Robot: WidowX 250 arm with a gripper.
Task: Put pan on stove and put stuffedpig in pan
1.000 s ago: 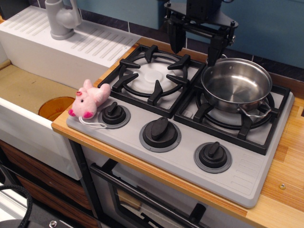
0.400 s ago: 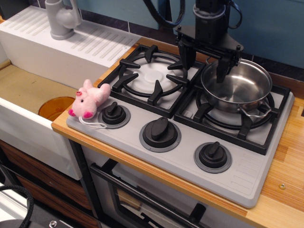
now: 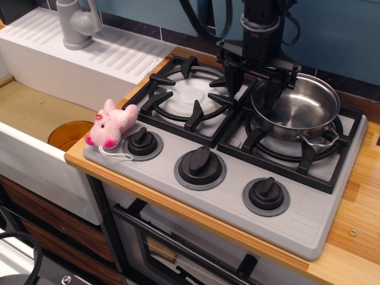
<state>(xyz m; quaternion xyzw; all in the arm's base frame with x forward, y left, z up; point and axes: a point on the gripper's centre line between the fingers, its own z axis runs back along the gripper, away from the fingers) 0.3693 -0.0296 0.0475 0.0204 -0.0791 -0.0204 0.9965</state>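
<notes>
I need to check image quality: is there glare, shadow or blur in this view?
In the observation.image view: the pan shows bright reflections on its steel inner wall; the gripper is dark with little visible detail; the stuffedpig and stove are evenly lit and sharp, with soft shadows only.

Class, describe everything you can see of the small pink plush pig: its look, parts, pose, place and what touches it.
The small pink plush pig is soft pale pink fabric with a darker pink snout and ears and a dark eye. It lies on its side at the front left corner of the grey toy cooktop, against the leftmost black knob. A white string loop trails from it onto the cooktop. Nothing grips it.
</notes>
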